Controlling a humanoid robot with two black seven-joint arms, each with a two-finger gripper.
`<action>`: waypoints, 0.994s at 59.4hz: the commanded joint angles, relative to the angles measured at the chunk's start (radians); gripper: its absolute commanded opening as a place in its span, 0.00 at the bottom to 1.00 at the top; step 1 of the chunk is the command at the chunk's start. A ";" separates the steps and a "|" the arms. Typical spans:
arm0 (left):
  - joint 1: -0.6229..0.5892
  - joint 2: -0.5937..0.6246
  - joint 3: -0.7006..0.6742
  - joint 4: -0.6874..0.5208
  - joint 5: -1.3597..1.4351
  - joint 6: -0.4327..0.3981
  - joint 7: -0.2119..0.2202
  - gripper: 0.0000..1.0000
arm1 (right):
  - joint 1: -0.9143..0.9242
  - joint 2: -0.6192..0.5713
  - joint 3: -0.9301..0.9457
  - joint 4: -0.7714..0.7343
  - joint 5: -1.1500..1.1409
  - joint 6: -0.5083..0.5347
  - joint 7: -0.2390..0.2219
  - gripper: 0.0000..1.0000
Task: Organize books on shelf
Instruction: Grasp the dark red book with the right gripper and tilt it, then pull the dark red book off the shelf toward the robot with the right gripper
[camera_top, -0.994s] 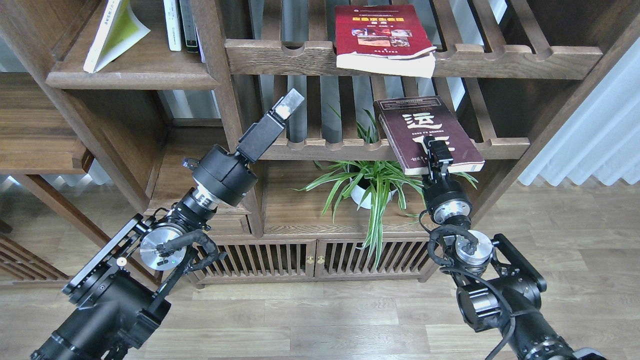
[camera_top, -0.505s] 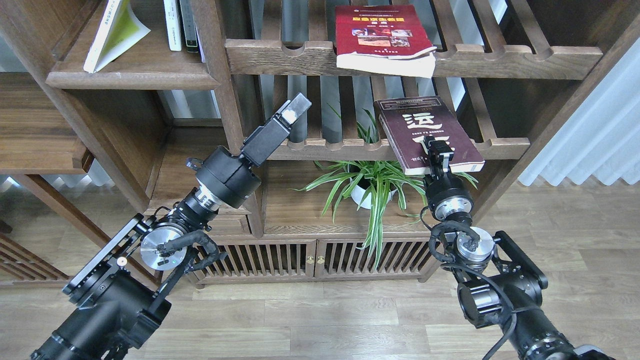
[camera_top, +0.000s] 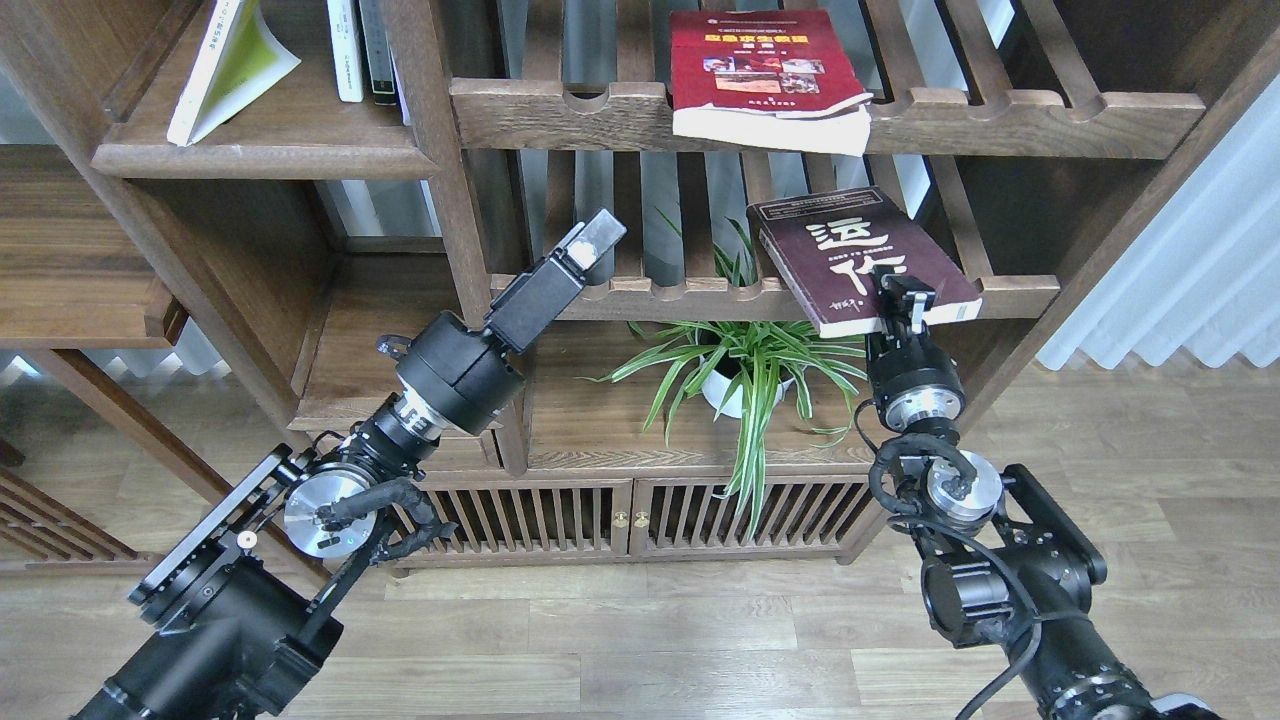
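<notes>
maroon book: dark maroon paperback with white characters (camera_top: 860, 258), flat on slatted rack (camera_top: 700, 290), overhanging its front rail.
right hand (camera_top: 905, 300): clamped on book's near edge.
left hand (camera_top: 597, 235): empty, fingers indistinct, opening can't tell.
step: lifting book off rack.
next: carry toward 10 o'clock, solid dark-brown wooden shelf (camera_top: 270, 150).

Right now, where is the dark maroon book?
The dark maroon book lies right of centre on the lower slatted rack, above the potted plant, gripped by the right gripper.
</notes>
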 joint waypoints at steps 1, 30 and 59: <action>0.022 0.000 0.001 0.000 -0.008 0.000 0.000 0.98 | -0.005 0.003 0.000 0.001 0.002 0.044 0.001 0.08; 0.162 0.014 0.031 0.010 -0.173 0.000 -0.002 0.96 | -0.177 -0.001 -0.020 0.119 0.071 0.255 -0.054 0.05; 0.197 0.123 0.051 0.015 -0.344 0.000 -0.002 0.97 | -0.267 -0.003 -0.205 0.217 0.073 0.255 -0.062 0.03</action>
